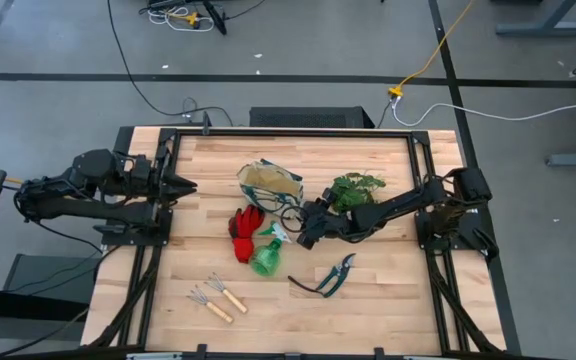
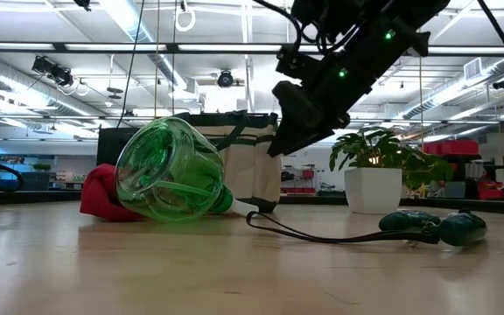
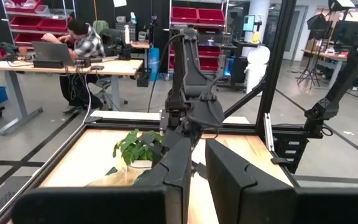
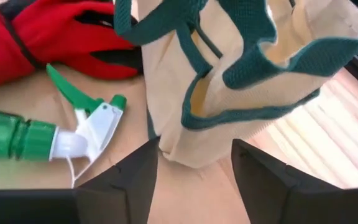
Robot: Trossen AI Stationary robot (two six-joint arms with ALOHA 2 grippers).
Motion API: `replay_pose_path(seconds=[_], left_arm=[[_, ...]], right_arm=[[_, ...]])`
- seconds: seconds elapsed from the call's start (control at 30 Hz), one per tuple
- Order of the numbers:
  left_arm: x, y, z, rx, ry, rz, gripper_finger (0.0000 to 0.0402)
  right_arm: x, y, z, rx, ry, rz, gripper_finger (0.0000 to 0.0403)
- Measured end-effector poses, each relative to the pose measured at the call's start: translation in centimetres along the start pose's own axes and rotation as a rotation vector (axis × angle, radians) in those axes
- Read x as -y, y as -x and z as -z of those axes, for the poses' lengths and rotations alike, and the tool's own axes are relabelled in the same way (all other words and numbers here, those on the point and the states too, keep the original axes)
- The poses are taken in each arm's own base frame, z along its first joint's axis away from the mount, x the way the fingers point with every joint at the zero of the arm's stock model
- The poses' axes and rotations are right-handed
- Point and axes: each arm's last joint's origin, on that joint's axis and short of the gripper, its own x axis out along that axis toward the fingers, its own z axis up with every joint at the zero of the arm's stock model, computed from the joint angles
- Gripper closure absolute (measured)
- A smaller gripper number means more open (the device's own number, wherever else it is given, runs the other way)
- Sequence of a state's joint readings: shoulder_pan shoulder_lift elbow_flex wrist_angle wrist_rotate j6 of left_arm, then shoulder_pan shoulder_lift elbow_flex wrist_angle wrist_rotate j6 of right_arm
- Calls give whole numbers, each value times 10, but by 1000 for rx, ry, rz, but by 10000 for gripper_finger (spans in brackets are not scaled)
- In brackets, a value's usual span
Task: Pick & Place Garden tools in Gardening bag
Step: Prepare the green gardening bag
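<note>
We held our right gripper [image 1: 306, 226] released, jaws wide, hovering at the gardening bag [image 1: 269, 183]'s five o'clock, probably to straighten it. The spray bottle [image 1: 266, 255] lay beside the red gloves [image 1: 245, 229]. Our left gripper [image 1: 180, 185] waited slightly open at nine o'clock.

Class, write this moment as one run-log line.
right gripper: open, at bag | left gripper: parked, table edge | bottle, gloves: outside bag
</note>
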State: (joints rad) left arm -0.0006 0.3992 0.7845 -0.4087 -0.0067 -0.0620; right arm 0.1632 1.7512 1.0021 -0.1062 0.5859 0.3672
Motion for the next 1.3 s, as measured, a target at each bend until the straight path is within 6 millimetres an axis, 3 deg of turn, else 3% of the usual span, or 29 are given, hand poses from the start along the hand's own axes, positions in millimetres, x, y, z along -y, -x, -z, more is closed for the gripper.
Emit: replay_pose_path(seconds=[0.4,0.77,1.1,1.3], left_arm=[[0,-1,2,-19,2,-1,346],[0,-24,8,-115,-27,-7,346],[-1,-41,13,-177,-33,-18,346],[-3,-46,15,-195,-42,-95,346]], right_arm=[[16,38,-19,42,-29,-13,235],[50,83,-56,241,-84,-30,248],[91,78,-90,282,-137,-85,248],[104,72,-101,281,-141,-120,248]])
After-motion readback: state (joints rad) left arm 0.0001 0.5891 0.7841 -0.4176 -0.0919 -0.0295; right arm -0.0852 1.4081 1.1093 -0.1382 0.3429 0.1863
